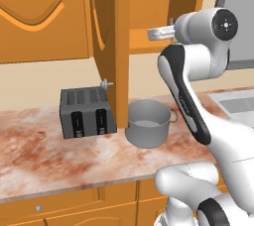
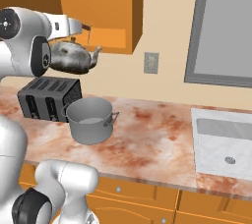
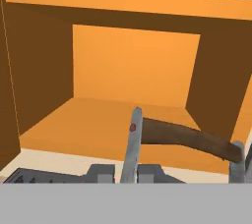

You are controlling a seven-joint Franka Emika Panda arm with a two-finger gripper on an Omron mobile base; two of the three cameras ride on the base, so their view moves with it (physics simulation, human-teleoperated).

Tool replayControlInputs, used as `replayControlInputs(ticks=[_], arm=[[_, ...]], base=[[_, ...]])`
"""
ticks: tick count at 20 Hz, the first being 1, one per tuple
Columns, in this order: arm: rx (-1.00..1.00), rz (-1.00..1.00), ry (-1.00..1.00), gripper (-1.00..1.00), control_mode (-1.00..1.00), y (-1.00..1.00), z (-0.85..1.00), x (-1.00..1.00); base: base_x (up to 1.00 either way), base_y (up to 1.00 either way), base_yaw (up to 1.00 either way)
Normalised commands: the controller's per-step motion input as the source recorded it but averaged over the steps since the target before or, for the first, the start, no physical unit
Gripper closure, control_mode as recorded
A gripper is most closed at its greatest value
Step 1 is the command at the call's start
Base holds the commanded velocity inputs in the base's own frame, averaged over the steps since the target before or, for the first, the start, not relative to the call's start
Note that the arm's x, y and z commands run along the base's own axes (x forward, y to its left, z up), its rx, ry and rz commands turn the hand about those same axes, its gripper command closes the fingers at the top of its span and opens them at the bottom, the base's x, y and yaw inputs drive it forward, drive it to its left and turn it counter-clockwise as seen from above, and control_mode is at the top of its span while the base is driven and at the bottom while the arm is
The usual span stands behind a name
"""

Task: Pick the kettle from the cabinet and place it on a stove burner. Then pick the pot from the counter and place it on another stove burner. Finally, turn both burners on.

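One small rounded silver-grey metal kettle (image 2: 73,56) hangs by its loop handle from the clenched tool (image 2: 83,27), just outside the orange wooden wall cabinet (image 2: 106,7), above the tabletop (image 2: 157,134); keep it level and clear the door and wide grey pot (image 2: 91,119)

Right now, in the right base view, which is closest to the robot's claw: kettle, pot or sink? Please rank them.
1. Kettle: hanging from the gripper, just below it.
2. Pot: on the counter, lower down.
3. Sink: far right.
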Motion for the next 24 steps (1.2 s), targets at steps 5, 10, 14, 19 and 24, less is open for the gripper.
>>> replayControlInputs(ticks=[5,10,14,19,24], arm=[[0.00,0.00,0.00,1.00,-1.00,0.00,0.00,-0.44],[0.00,0.00,0.00,1.00,-1.00,0.00,0.00,-0.41],[0.00,0.00,0.00,1.00,-1.00,0.00,0.00,-0.37],[0.00,0.00,0.00,1.00,-1.00,0.00,0.00,-0.27],[0.00,0.00,0.00,1.00,-1.00,-0.02,0.00,-0.15]], base=[[0.00,0.00,0.00],[0.00,0.00,0.00],[0.00,0.00,0.00],[0.00,0.00,0.00],[0.00,0.00,0.00]])
